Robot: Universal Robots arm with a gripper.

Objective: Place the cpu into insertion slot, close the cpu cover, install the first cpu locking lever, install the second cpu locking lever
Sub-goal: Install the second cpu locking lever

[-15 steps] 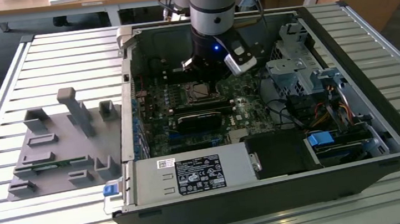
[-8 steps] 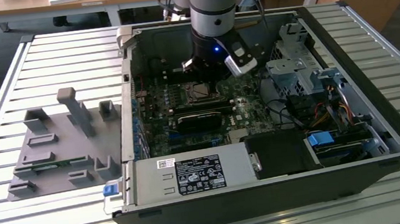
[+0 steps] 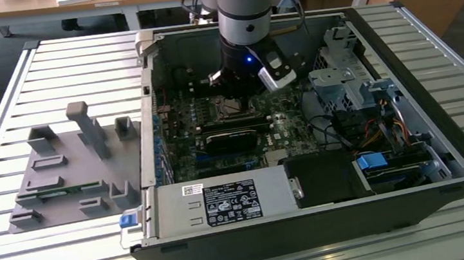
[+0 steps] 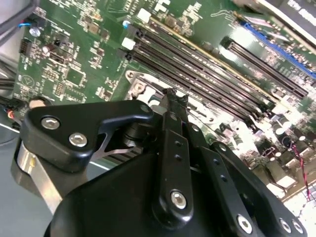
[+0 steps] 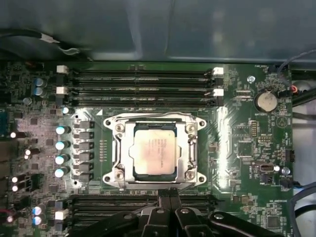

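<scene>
The cpu [image 5: 154,153], a dull silver square chip, lies flat in the insertion slot [image 5: 112,124] on the green motherboard. The cpu cover [image 5: 129,148], a thin silvery frame, lies down around the chip. Thin metal levers run along the socket's edges; whether they are latched is unclear. My gripper [image 5: 169,193] hangs just beside one edge of the socket, its two black fingers pressed together and holding nothing. In the second wrist view the gripper [image 4: 171,95] has its tip close above a socket corner. In the exterior view the gripper [image 3: 237,97] stands low inside the open case over the socket [image 3: 234,108].
Long black memory slots [image 5: 138,81] flank the socket. A black block [image 3: 233,136] lies just in front of it, a grey power supply [image 3: 222,203] nearer the case front. Drive cages and cables [image 3: 357,91] fill the exterior view's right. A grey fixture [image 3: 72,166] sits outside, at the left.
</scene>
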